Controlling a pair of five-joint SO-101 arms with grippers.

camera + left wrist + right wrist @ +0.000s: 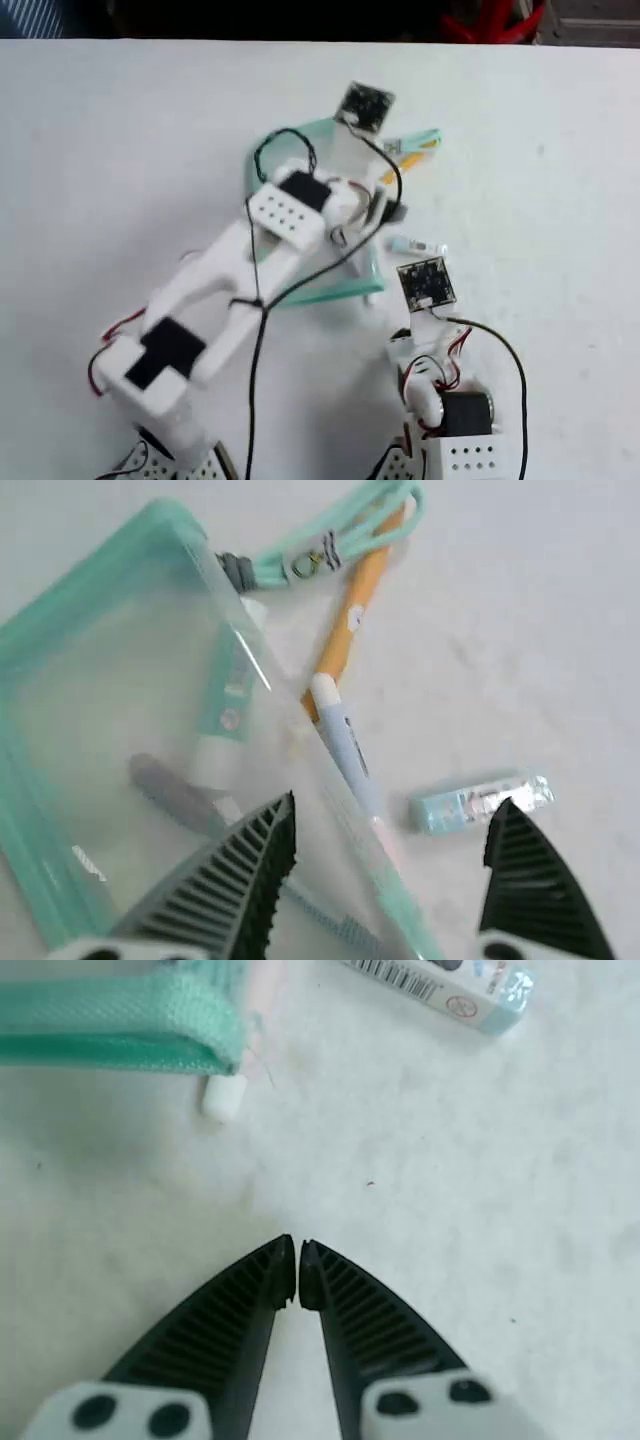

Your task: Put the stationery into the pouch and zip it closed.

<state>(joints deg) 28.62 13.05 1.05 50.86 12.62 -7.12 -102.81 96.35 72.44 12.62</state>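
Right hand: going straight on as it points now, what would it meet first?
The right hand, shut, faces bare table; farther on, likely the gap between pouch and eraser, though depth is unclear.

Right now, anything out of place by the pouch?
Yes. The eraser lies on the table outside the pouch, and the orange pencil lies outside too, beside its strap. A pen lies along the pouch's edge; whether it is inside I cannot tell.

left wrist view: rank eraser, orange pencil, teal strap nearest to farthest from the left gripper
1. eraser, right beside the left gripper
2. orange pencil, midway out
3. teal strap, crossing the pencil's far end
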